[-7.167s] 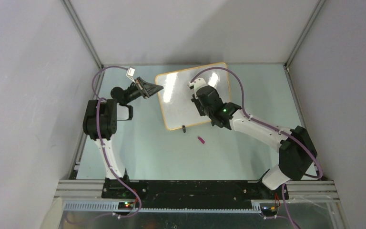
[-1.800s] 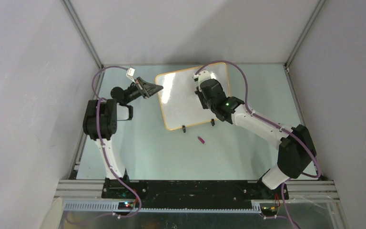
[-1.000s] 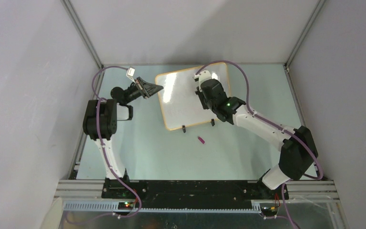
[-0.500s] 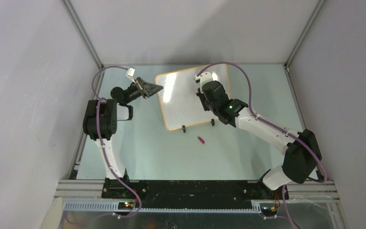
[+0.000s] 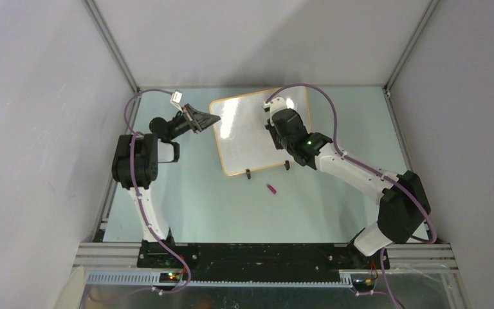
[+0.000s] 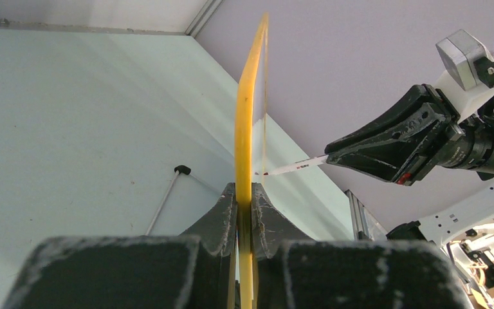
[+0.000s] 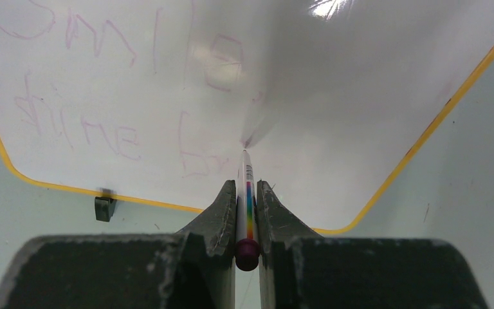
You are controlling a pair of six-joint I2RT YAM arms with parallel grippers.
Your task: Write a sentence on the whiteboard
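The right gripper (image 7: 246,188) is pinched tight on a slim white marker with a rainbow band and a purple butt end (image 7: 245,168). The marker's tip looks to be just touching the glossy white rectangular whiteboard with the thin orange-yellow frame (image 7: 334,90), right after the last faint purple letters of the lower row. Across from it, the left gripper (image 6: 244,196) is clamped narrow on the whiteboard's left edge, steadying it. The whiteboard stands on the far half of the pale green table (image 5: 199,206), between the two arms, its face turned toward the right arm and two small black clip feet (image 7: 105,207) showing at its lower edge.

To my eye the writing is well along, with two rows of pale handwriting already there. The ink is faint, so I'd judge the next strokes want even, light pressure, with the marker near square to the surface, short strokes, and the left gripper's hold kept firm so the whiteboard does not rock or slide. Push too hard and it could tip back on its feet.

I see no container anywhere, only a small purple cap (image 5: 272,188) lying loose on the table just in front of the whiteboard.
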